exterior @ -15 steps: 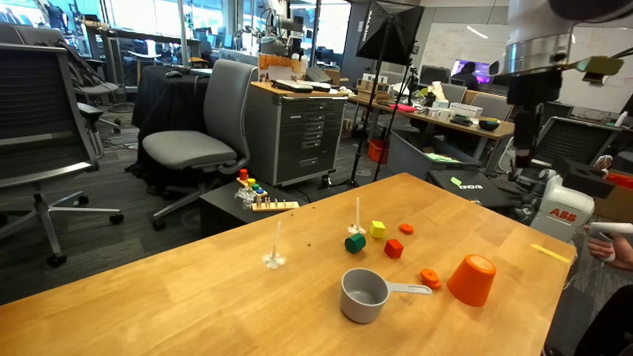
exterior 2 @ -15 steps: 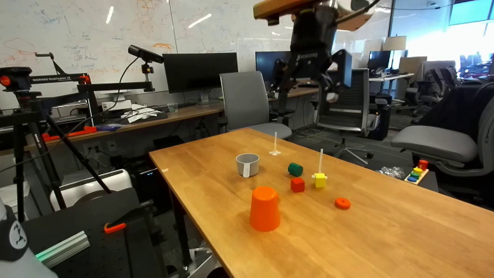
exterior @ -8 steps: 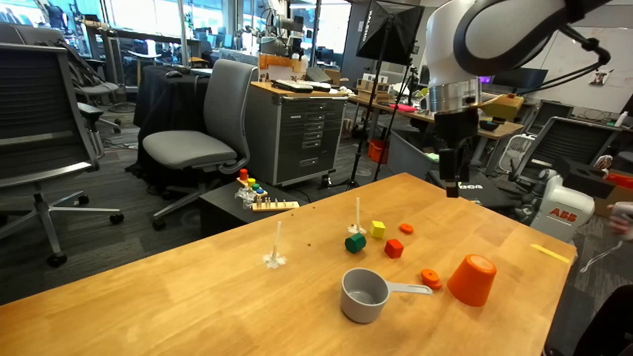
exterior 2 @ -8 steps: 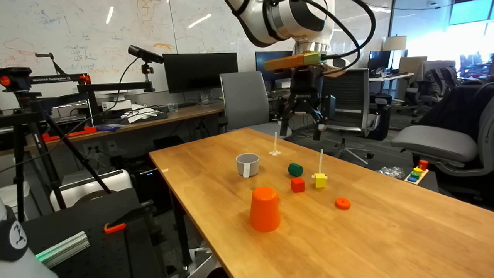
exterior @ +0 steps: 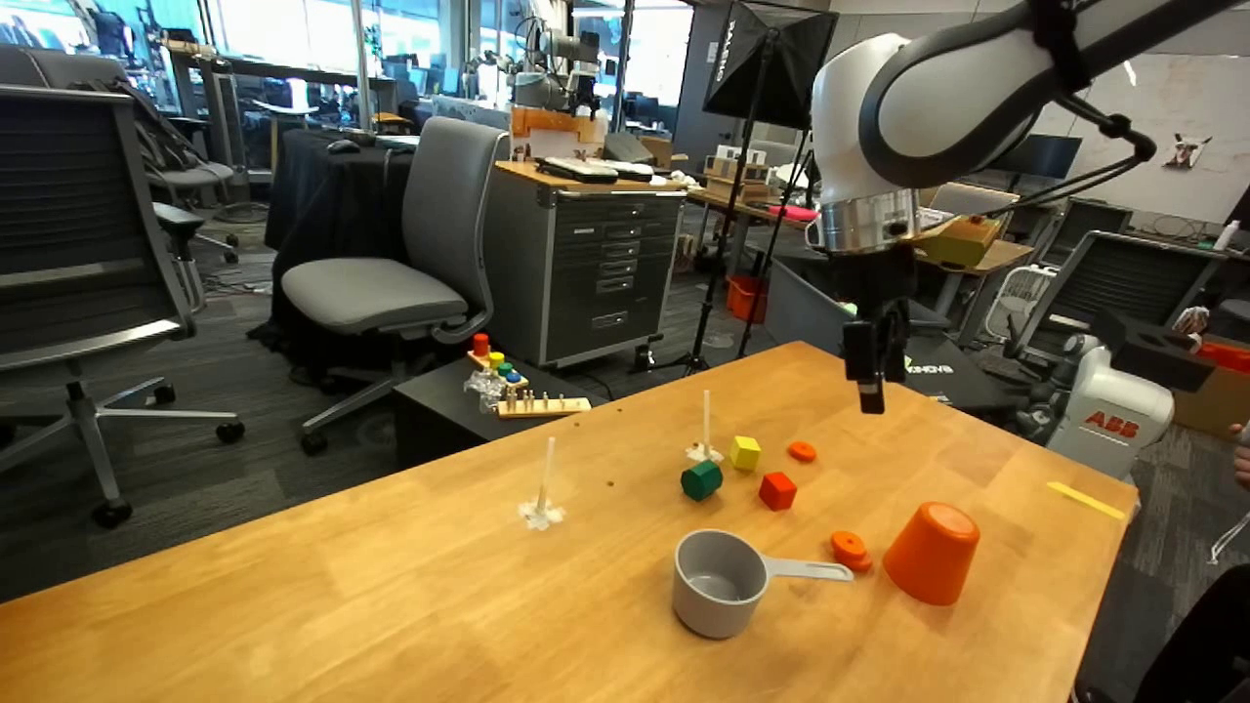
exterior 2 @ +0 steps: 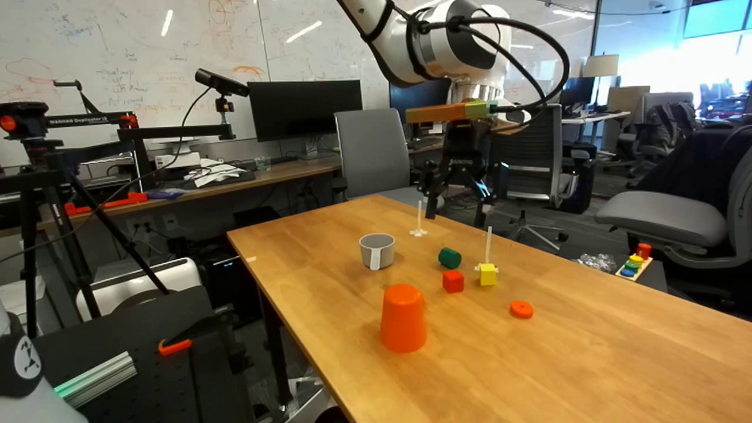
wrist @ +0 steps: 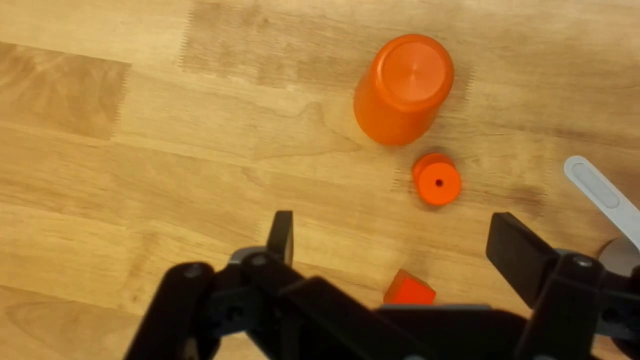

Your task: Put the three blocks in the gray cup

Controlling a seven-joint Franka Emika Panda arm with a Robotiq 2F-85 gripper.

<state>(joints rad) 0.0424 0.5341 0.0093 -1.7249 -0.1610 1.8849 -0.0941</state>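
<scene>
The red block (exterior: 778, 491) (exterior 2: 453, 281), yellow block (exterior: 745, 453) (exterior 2: 487, 274) and green block (exterior: 701, 480) (exterior 2: 449, 258) lie close together on the table in both exterior views. The gray cup (exterior: 718, 610) (exterior 2: 370, 252) stands upright beside them, its inside bare in an exterior view. My gripper (exterior: 872, 405) (exterior 2: 456, 215) is open and empty, hovering above the table. In the wrist view, the red block (wrist: 411, 291) shows partly between the fingers (wrist: 392, 227), far below them. The gray cup's handle (wrist: 602, 192) is at the right; green and yellow are hidden there.
An upturned orange cup (exterior: 933, 554) (exterior 2: 403, 320) (wrist: 405, 95) stands near small orange discs (exterior: 849, 549) (wrist: 439, 183). Another orange disc (exterior: 803, 451) (exterior 2: 521, 309) lies past the yellow block. Two thin upright pegs (exterior: 707, 425) (exterior: 547, 478) are fixed to the table near the blocks.
My arm has come down and, in an exterior view, moved left toward the table, the last part slower. The gripper stays open. The blocks and cups have not moved.
</scene>
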